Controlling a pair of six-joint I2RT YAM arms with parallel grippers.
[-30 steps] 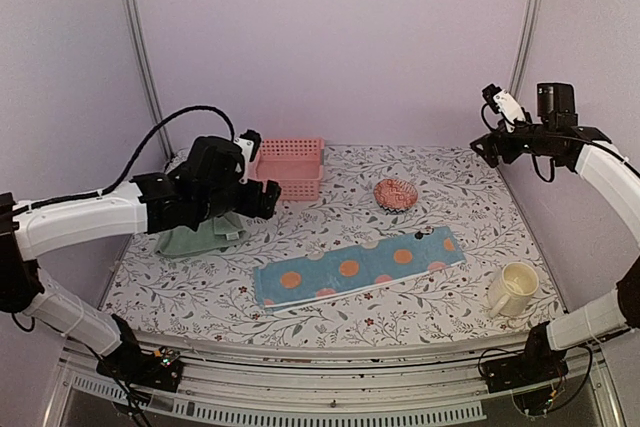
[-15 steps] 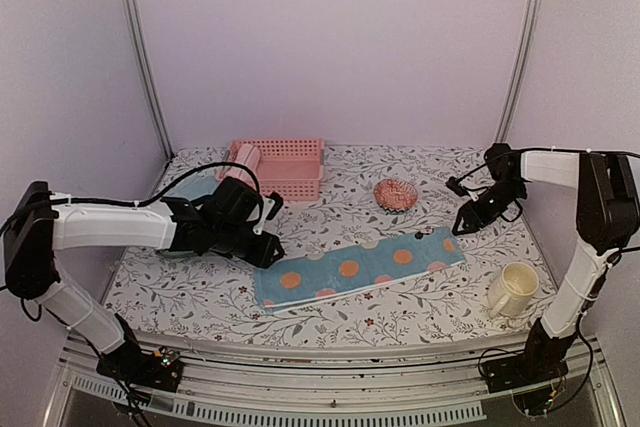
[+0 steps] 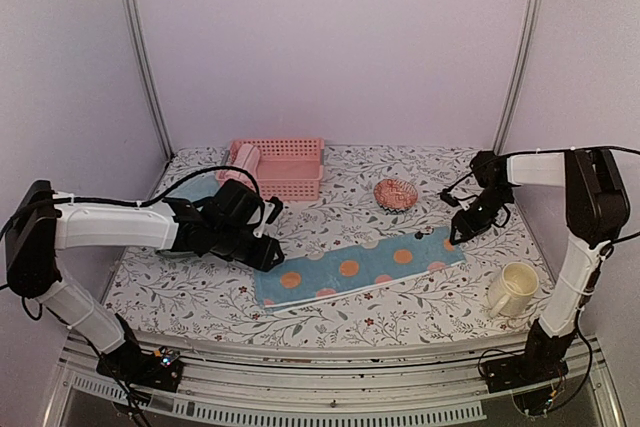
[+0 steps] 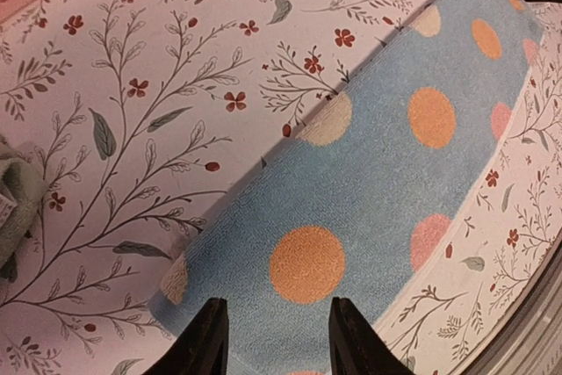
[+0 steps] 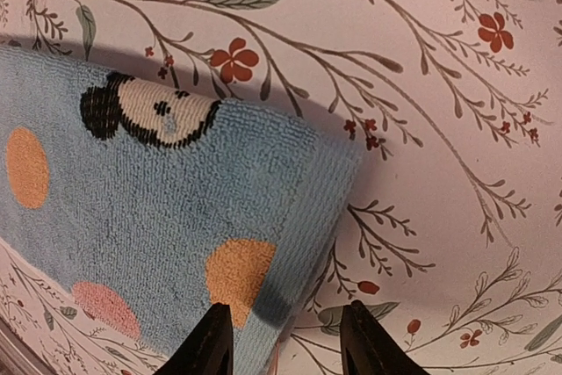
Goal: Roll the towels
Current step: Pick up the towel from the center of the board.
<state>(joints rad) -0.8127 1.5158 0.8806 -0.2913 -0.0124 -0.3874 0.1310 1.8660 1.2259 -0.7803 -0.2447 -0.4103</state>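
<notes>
A blue towel with orange and pink spots (image 3: 360, 267) lies folded into a long strip across the middle of the table. My left gripper (image 3: 268, 247) hangs low over its left end; in the left wrist view the jaws (image 4: 277, 340) stand apart above an orange spot on the towel (image 4: 369, 182), with nothing between them. My right gripper (image 3: 455, 232) is over the strip's right end. Its jaws (image 5: 288, 340) are apart, straddling the towel's short edge (image 5: 219, 217). A green towel (image 4: 13, 199) shows at the left wrist view's left edge. A pink rolled towel (image 3: 245, 159) lies in the basket.
A pink slatted basket (image 3: 290, 167) stands at the back left. A red patterned bowl (image 3: 396, 193) sits behind the strip, and a cream mug (image 3: 512, 289) stands at the front right near the table edge.
Both arms have come down from a raised pose to the two ends of the blue strip. Their jaws have narrowed from wide open to partly open.
</notes>
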